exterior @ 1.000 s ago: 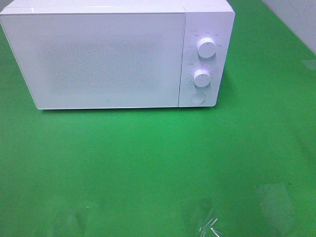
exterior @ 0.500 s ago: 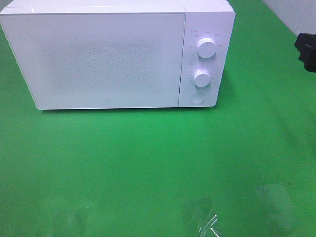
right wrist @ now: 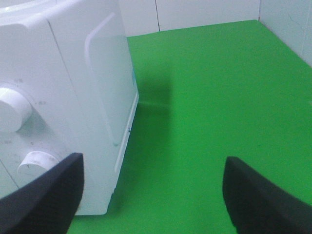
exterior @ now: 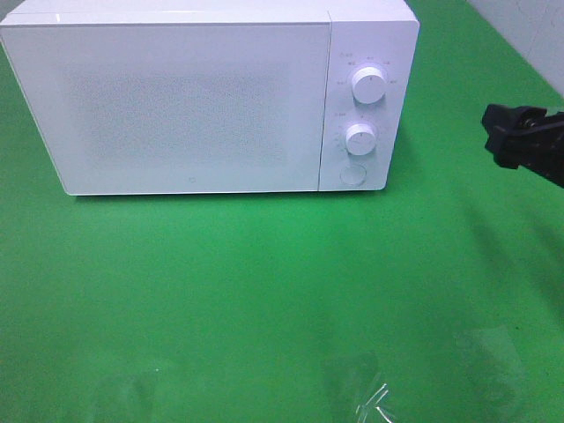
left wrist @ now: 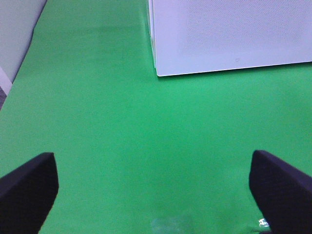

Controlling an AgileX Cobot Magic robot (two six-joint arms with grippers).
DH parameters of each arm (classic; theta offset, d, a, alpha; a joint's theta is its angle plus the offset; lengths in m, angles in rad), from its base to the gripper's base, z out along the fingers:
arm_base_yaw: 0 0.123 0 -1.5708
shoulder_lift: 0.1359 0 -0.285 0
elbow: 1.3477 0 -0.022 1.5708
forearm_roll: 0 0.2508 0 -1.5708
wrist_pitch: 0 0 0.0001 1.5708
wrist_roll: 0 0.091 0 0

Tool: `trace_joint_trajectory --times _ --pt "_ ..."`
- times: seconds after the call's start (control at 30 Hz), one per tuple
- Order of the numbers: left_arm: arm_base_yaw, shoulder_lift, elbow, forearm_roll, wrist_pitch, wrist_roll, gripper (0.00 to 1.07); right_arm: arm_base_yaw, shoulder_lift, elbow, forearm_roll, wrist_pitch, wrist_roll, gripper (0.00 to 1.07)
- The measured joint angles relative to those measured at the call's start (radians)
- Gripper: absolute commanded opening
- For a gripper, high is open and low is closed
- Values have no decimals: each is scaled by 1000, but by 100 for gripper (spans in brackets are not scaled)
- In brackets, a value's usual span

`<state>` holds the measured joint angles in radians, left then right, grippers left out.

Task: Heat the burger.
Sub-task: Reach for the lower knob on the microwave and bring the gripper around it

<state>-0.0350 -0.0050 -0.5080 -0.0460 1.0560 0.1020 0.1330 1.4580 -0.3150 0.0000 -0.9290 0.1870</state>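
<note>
The burger is out of view in every frame. A white microwave (exterior: 176, 106) stands at the back of the green table with its door shut. It has two knobs, an upper one (exterior: 367, 85) and a lower one (exterior: 359, 138), above a round button (exterior: 352, 174). My right gripper (exterior: 509, 134) reaches in from the right edge, level with the lower knob and well to its right. The right wrist view shows it open and empty (right wrist: 153, 195), beside the microwave's side wall (right wrist: 92, 83). My left gripper (left wrist: 156, 195) is open and empty over bare cloth, in front of the microwave's left front corner (left wrist: 161, 73).
The green cloth (exterior: 264, 291) covers the whole table. A scrap of clear plastic (exterior: 370, 404) lies at the front edge. A white tiled wall (right wrist: 195, 12) stands behind and to the right.
My right gripper has come into the exterior view from the right edge and moved left toward the microwave. The microwave has not moved.
</note>
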Motion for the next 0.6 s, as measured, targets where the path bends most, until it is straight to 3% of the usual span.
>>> trace_joint_trajectory --times 0.03,0.2,0.27,0.6 --pt "0 0 0 0 0 0 100 52 26 6 76 -36 -50 74" --pt "0 0 0 0 0 0 100 135 66 8 183 -85 -117 74" --pt "0 0 0 0 0 0 100 247 132 9 322 -166 -187 74" --pt "0 0 0 0 0 0 100 456 267 8 611 -272 -234 74"
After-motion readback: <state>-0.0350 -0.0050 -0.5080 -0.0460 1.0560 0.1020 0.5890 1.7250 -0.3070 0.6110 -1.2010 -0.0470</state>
